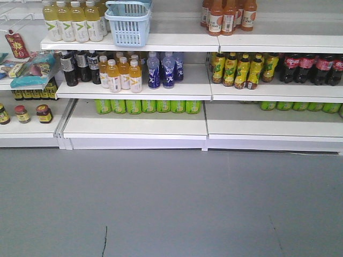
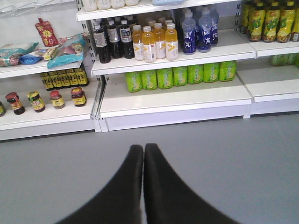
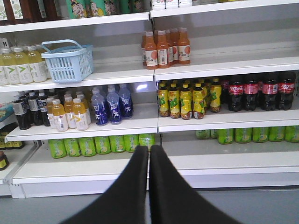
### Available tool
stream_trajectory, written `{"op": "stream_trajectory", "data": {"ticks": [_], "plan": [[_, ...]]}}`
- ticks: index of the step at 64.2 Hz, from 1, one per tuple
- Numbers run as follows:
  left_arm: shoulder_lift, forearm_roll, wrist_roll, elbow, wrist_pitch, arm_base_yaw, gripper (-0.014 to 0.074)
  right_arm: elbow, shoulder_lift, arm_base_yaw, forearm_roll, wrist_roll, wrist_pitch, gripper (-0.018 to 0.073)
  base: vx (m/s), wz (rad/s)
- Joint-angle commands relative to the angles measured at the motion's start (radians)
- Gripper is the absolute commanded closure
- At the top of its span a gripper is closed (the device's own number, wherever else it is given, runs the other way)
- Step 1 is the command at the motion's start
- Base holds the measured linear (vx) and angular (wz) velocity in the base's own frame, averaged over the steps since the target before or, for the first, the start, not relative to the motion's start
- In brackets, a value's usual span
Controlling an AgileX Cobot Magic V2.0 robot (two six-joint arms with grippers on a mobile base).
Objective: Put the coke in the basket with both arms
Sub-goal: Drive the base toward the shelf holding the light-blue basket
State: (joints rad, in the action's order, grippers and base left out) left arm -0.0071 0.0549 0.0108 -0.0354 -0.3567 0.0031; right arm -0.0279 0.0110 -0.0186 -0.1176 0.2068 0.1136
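Note:
The coke bottles [image 1: 312, 68] stand in a row at the right end of the middle shelf, dark with red labels, white script and red caps; the right wrist view shows the coke [image 3: 254, 92] too. The pale blue basket [image 1: 127, 24] sits on the top shelf at the left, also seen as the basket [image 3: 67, 63] from the right wrist. My left gripper [image 2: 143, 147] is shut and empty, low over the grey floor, far from the shelves. My right gripper [image 3: 149, 148] is shut and empty too, facing the shelves. Neither arm shows in the front view.
Pale yellow bottles [image 1: 72, 21] stand beside the basket, orange ones [image 1: 228, 16] to its right. Black, orange and blue bottles [image 1: 120, 72] fill the middle shelf, yellow-green ones [image 1: 241, 69] sit left of the coke. Green packs [image 1: 147, 106] line the bottom shelf. Jars [image 2: 44, 99] stand at far left.

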Motion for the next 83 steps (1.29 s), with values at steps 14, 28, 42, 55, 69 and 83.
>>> {"op": "stream_trajectory", "data": {"ticks": [14, 28, 42, 55, 69, 83], "plan": [[-0.020, -0.008, 0.008, 0.032, 0.065, 0.001, 0.0603, -0.008, 0.013, 0.006, -0.006, -0.004, -0.069, 0.0565, 0.00, 0.00], [-0.020, -0.008, 0.008, 0.032, 0.065, 0.001, 0.0603, -0.008, 0.013, 0.006, -0.006, -0.004, -0.069, 0.0565, 0.00, 0.00], [-0.020, -0.008, 0.008, 0.032, 0.065, 0.001, 0.0603, -0.008, 0.013, 0.006, -0.006, -0.004, -0.069, 0.0565, 0.00, 0.00], [-0.020, -0.008, 0.008, 0.032, 0.065, 0.001, 0.0603, -0.008, 0.013, 0.006, -0.006, -0.004, -0.069, 0.0565, 0.00, 0.00], [-0.020, -0.008, 0.008, 0.032, 0.065, 0.001, 0.0603, -0.008, 0.013, 0.006, -0.006, -0.004, -0.069, 0.0565, 0.00, 0.01], [-0.020, -0.008, 0.008, 0.032, 0.065, 0.001, 0.0603, -0.008, 0.013, 0.006, -0.006, -0.004, -0.069, 0.0565, 0.04, 0.04]]}}
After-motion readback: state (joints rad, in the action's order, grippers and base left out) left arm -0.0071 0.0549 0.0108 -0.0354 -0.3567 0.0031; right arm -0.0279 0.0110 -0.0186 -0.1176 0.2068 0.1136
